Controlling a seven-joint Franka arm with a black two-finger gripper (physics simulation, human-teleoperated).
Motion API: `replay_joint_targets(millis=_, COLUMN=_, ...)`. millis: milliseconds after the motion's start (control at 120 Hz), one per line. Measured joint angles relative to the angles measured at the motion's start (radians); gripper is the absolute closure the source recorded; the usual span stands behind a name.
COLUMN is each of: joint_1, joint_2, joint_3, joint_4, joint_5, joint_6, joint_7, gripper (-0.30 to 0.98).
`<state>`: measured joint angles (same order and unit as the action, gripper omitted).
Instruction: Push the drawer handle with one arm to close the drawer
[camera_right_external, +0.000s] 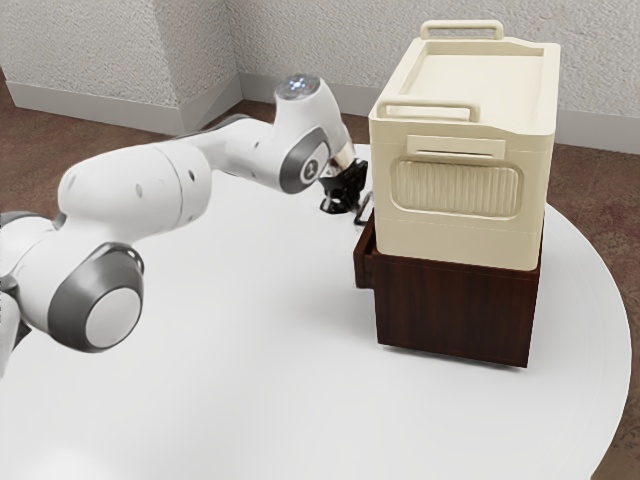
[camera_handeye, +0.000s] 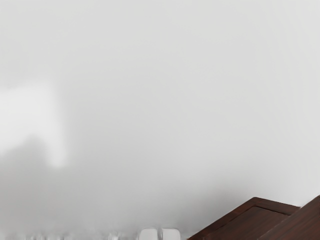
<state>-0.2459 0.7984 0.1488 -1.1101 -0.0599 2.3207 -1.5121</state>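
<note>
"What carries the dark brown wooden cabinet (camera_right_external: 455, 312)?"

"A smooth, white, round tabletop (camera_right_external: 250, 330), curving past the cabinet's far side from my arm."

"And the room?"

"Beyond the cabinet, on my exterior feed, I have rough white walls (camera_right_external: 330, 40) with a pale grey baseboard (camera_right_external: 590, 132) and mottled reddish-brown floor (camera_right_external: 70, 132). A cream plastic box (camera_right_external: 455, 175) with looped handles sits on top of the cabinet."

"The drawer?"

"The dark wooden drawer (camera_right_external: 363, 262) sticks partway out of the cabinet, toward my arm. Its slim metal handle (camera_right_external: 360, 214) is on that front."

"Your gripper?"

"My black gripper (camera_right_external: 343, 190) is low beside the cabinet's drawer side, near the handle. Wide or narrow, I can't tell."
</note>
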Motion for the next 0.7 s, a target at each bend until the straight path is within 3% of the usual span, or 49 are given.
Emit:
replay_joint_targets(millis=483, joint_1=-0.047, joint_2=-0.008, joint_3=0.009, joint_4=-0.008, joint_5=-0.008, joint_6=0.01, joint_7=0.011, gripper=0.79)
replay_joint_targets(millis=617, joint_1=-0.06, joint_2=-0.166, joint_3=0.069, joint_4=-0.234, joint_5=-0.067, joint_6=0.012, joint_7=0.015, gripper=0.79)
replay_joint_targets(millis=700, joint_1=-0.041, joint_2=-0.427, joint_3=0.086, joint_4=-0.484, joint_5=-0.081, joint_6=-0.021, joint_7=0.029, gripper=0.77)
